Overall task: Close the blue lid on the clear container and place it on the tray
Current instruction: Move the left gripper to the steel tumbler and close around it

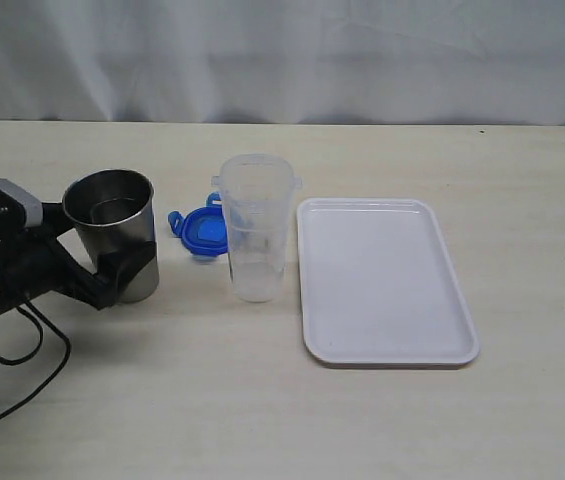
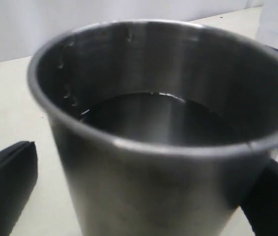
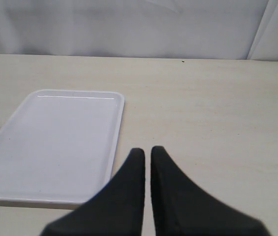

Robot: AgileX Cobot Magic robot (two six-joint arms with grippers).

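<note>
The clear container (image 1: pixel 255 230) stands upright and lidless at mid-table, just left of the white tray (image 1: pixel 387 285). The blue lid (image 1: pixel 200 228) lies flat on the table behind and left of the container, partly hidden by it. My left gripper (image 1: pixel 122 258) is open, its fingers on either side of a grey steel cup (image 1: pixel 112 215). In the left wrist view the cup (image 2: pixel 153 123) fills the gap between the fingers of the left gripper (image 2: pixel 151 155), and one finger stands apart from its wall. My right gripper (image 3: pixel 147 150) is shut and empty, hovering beside the tray (image 3: pixel 55 142).
The steel cup holds dark liquid (image 2: pixel 153 118). A black cable (image 1: pixel 22 350) loops on the table under the left arm. A white curtain (image 1: pixel 282 50) backs the far table edge. The tray holds nothing.
</note>
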